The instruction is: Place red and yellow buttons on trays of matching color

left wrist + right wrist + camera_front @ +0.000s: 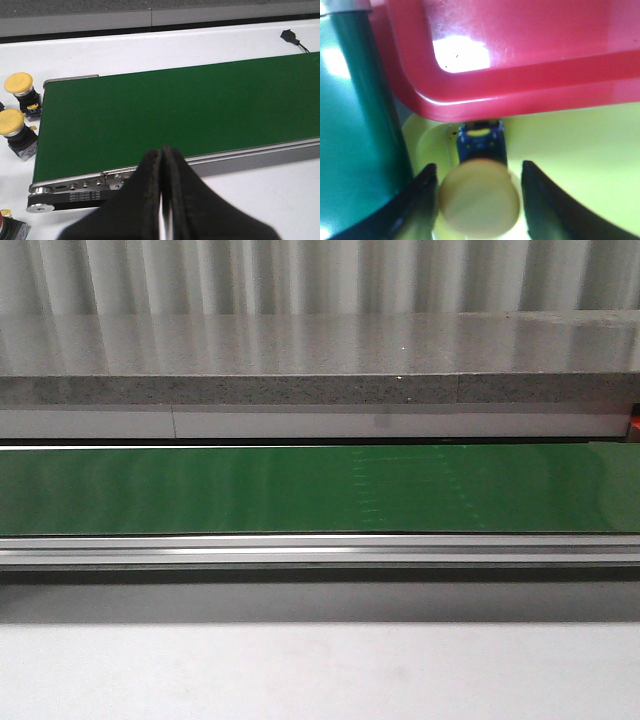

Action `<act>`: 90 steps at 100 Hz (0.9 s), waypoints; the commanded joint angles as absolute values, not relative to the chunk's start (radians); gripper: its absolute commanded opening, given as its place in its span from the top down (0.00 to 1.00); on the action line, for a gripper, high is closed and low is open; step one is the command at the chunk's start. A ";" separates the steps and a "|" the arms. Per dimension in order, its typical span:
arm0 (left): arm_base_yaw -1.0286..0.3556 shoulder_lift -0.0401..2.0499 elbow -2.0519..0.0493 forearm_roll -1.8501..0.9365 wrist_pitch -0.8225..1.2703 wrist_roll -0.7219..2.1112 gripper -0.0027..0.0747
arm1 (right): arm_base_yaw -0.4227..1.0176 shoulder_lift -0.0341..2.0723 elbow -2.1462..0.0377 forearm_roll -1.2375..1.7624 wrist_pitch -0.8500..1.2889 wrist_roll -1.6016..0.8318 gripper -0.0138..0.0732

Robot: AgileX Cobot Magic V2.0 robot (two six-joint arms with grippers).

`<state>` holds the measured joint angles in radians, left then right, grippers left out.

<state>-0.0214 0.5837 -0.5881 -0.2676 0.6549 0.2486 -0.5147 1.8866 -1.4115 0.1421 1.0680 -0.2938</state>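
Observation:
In the right wrist view a yellow button (480, 197) with a blue base stands inside the yellow tray (580, 145), near its corner. My right gripper (479, 196) is open around the button's cap, with a gap on one side. The red tray (520, 85) rests just beyond, overlapping the yellow tray's rim. In the left wrist view my left gripper (163, 200) is shut on nothing, above the conveyor's near rail. Two yellow buttons (18, 84) (11, 122) stand on the white table beside the belt's end. A red button (11, 229) peeks in at the frame's corner.
The green conveyor belt (300, 490) runs across the front view with a metal rail (320, 550) in front and a grey ledge (320, 370) behind. No arm or button shows there. A black plug (290, 36) lies on the table beyond the belt (175, 110).

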 commanded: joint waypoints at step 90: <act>-0.031 0.585 -0.615 -0.285 0.581 0.250 0.99 | -0.470 1.475 -1.409 0.417 1.056 -0.294 0.74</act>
